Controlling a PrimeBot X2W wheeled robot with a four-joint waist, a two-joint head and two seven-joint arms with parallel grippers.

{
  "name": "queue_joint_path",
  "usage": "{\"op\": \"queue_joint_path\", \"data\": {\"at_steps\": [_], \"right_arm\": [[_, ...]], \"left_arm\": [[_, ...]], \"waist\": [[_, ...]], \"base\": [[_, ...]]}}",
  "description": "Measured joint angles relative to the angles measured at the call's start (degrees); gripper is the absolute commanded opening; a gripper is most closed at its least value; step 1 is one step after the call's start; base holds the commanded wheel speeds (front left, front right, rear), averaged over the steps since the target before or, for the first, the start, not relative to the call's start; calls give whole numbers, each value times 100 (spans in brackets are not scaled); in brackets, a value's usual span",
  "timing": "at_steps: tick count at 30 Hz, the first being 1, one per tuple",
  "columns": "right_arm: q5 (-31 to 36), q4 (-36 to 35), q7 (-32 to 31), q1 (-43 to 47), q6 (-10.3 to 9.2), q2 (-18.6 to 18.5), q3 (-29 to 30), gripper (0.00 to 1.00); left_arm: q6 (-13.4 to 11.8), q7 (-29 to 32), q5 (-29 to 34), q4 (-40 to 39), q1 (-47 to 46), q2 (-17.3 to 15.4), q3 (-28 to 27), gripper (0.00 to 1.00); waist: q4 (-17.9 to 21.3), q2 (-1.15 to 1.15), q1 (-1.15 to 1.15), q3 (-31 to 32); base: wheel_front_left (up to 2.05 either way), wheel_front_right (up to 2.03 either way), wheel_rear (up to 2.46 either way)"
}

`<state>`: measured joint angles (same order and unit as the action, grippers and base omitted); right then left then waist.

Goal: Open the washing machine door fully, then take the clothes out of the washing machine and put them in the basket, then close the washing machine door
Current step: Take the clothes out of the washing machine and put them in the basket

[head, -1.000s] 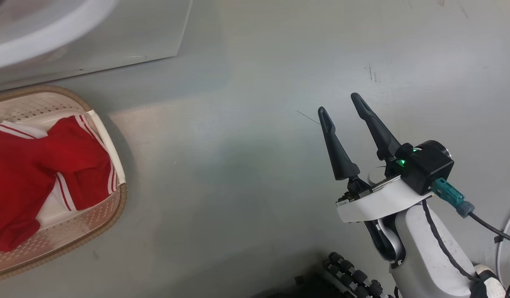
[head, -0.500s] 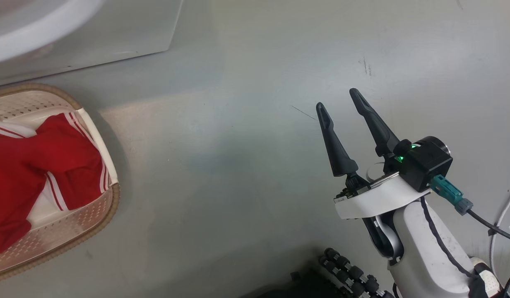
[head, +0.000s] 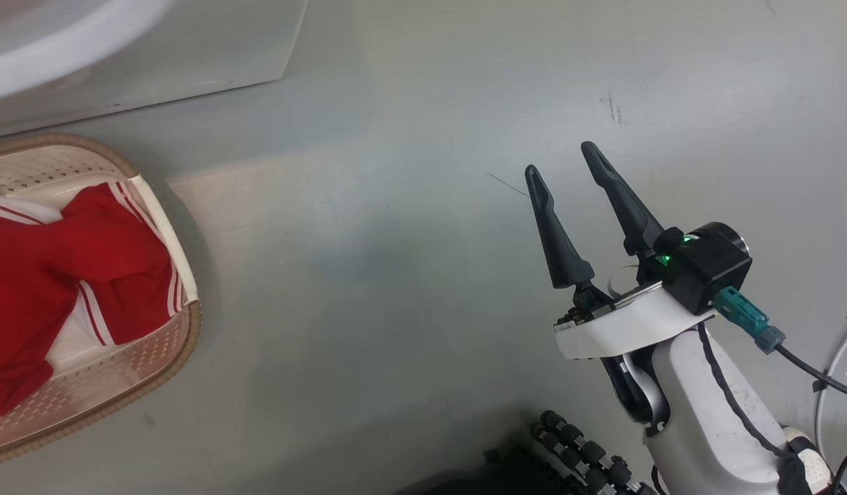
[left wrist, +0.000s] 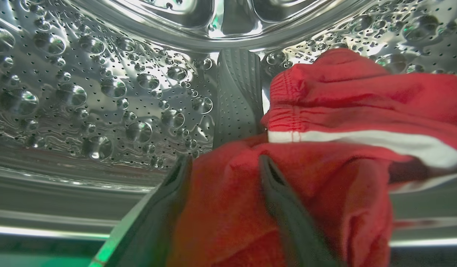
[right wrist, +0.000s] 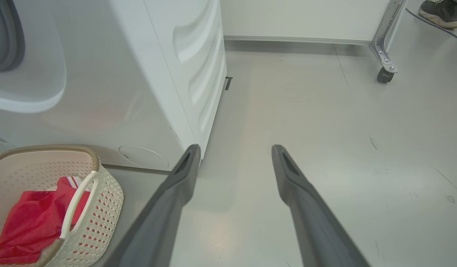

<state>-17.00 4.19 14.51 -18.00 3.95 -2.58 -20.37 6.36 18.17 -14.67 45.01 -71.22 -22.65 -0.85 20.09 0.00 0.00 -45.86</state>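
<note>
clothes [head: 59, 275]: red, white stripes | basket [head: 141, 354]: cream, perforated, brown rim | washer [right wrist: 139, 92]: white | drum [left wrist: 102, 92]: steel, dimpled | floor [head: 396, 275]: grey

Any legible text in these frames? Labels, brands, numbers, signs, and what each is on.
No readable text in any view.
washing machine: plain white panels, no print visible.
basket: no label visible.
clothes: red with white stripes, no lettering visible.
right gripper: no markings; a green light glows on the black housing behind it.
</note>
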Motion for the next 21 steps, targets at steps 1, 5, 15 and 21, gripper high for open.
{"op": "queue_joint_path", "data": {"at_steps": [1, 5, 15, 21], "right_arm": [[0, 0, 0, -18, 0, 0, 0, 100], [0, 9, 0, -37, 0, 0, -1, 100], [9, 91, 0, -41, -2, 0, 33, 100], [69, 135, 0, -68, -8, -1, 102, 100]], "left_arm": [[1, 0, 0, 38, -24, 0, 15, 0], [9, -8, 0, 129, -50, 10, 67, 0], [52, -321, -1, 448, -102, 89, 124, 0], [53, -550, -45, 667, -57, 269, 157, 0]], "waist": [[-5, 0, 0, -1], [-25, 0, 0, 0], [-86, 0, 0, 109], [-165, 0, 0, 255]], "base": [[0, 0, 0], [0, 0, 0], [0, 0, 0], [0, 0, 0]]}}
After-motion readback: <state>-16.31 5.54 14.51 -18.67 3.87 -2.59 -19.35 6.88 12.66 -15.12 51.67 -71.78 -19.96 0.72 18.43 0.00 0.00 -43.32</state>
